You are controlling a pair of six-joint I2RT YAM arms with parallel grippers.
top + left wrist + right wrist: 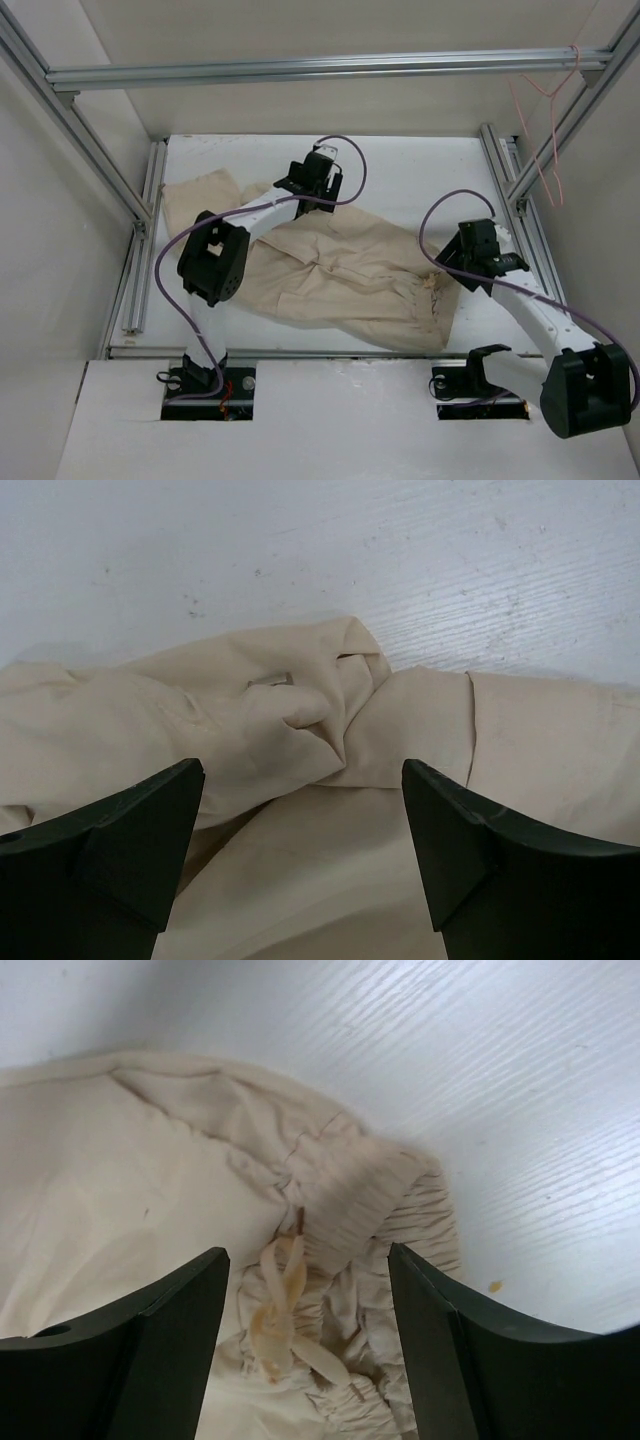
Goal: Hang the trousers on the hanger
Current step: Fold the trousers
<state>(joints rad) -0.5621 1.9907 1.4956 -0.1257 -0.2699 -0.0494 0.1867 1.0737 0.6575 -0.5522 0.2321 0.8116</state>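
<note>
Top external -- seeing the trousers (340, 275) lying rumpled across the table (400, 160), well apart from the hanger (530, 135) hooked on the frame (300, 70) at far right. Hovering the left gripper (302, 770) over a bunched fold at the far edge, fingers (120, 860) spread, pinching nothing. Holding the right gripper (307, 1252) above the gathered waistband (360, 1210) and drawstring (280, 1320), fingers likewise spread and empty. Judging the step as taking hold of the cloth -- aiming for a full layer of waistband rather than the loose drawstring, lowering until both tips are straddling fabric, closing firmly, lifting both ends evenly.
</note>
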